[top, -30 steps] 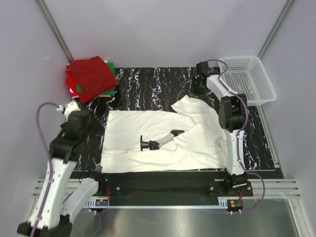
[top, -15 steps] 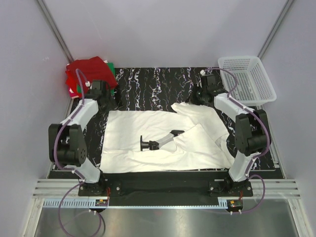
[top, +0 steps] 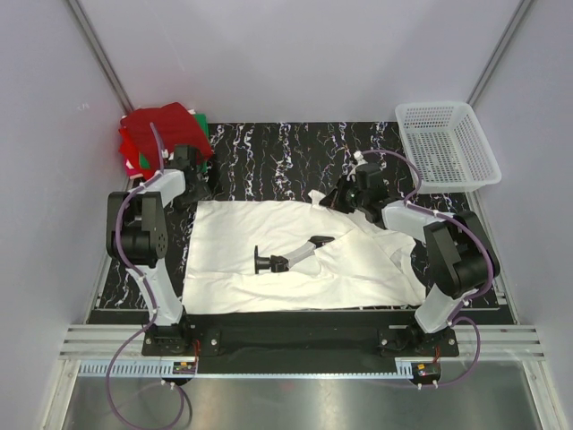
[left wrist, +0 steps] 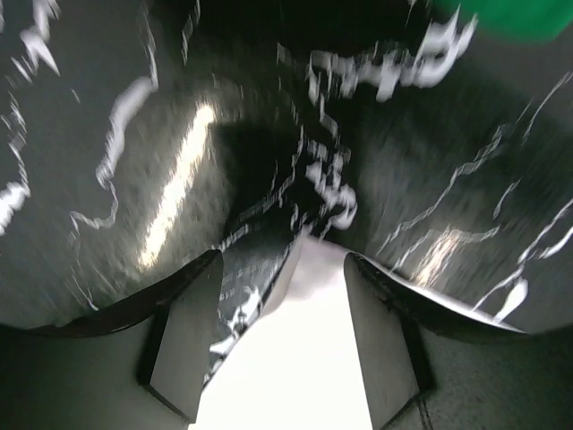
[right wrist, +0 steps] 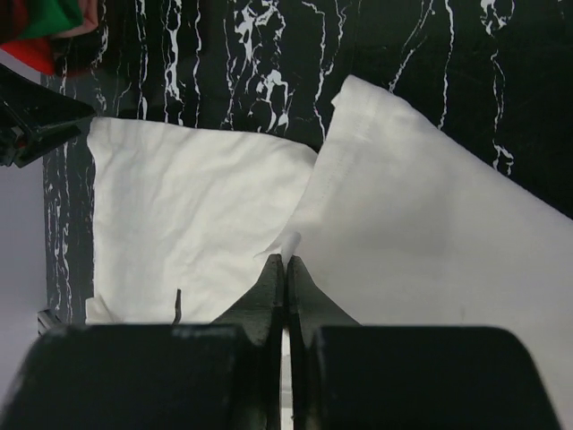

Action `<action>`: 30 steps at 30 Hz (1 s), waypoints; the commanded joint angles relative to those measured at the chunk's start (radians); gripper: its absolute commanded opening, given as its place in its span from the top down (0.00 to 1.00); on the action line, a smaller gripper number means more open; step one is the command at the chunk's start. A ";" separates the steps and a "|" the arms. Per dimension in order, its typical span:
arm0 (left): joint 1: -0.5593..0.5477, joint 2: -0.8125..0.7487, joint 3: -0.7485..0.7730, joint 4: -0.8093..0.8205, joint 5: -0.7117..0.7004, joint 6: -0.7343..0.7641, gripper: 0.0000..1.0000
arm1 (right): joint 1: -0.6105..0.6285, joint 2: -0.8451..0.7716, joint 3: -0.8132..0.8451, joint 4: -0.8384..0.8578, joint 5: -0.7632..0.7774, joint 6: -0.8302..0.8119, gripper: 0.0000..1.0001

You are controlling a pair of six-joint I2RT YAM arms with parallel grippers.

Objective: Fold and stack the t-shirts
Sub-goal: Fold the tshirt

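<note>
The white t-shirt [top: 269,237] lies spread on the black marbled mat, with its right part folded over. My left gripper [top: 192,186] is at the shirt's far left corner. In the left wrist view it [left wrist: 283,262] is open, with that white corner [left wrist: 304,340] between the fingers. My right gripper [top: 334,201] is at the shirt's far edge. In the right wrist view it [right wrist: 286,260] is shut on a small pinch of white cloth [right wrist: 291,240]. The folded red tees [top: 154,134], with green [top: 202,121] showing under them, are stacked at the far left corner.
A white mesh basket [top: 448,143] stands at the far right, on the mat. A small black and grey object [top: 285,255] lies on the middle of the shirt. Bare mat [top: 277,152] lies beyond the shirt, and grey walls close in both sides.
My left arm swung from the near left up to the shirt's far left corner. My right gripper moved from the far right of the mat left and nearer, onto the shirt's far edge.
</note>
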 commanded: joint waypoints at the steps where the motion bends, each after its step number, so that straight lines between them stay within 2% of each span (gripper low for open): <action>1: 0.004 0.036 0.101 -0.022 -0.048 -0.027 0.39 | 0.001 -0.022 0.010 0.110 -0.023 0.019 1.00; 10: 0.004 0.084 0.146 -0.088 -0.034 -0.030 0.42 | -0.002 -0.002 0.021 0.104 -0.030 0.026 1.00; 19: -0.002 0.034 0.066 -0.077 -0.037 -0.053 0.39 | -0.018 0.032 0.041 0.098 -0.059 0.043 1.00; 23: -0.006 0.036 0.061 -0.073 -0.017 -0.073 0.48 | -0.034 0.036 0.027 0.118 -0.081 0.062 1.00; 30: -0.016 0.074 0.098 -0.077 0.014 -0.087 0.71 | -0.051 0.046 0.021 0.139 -0.108 0.077 1.00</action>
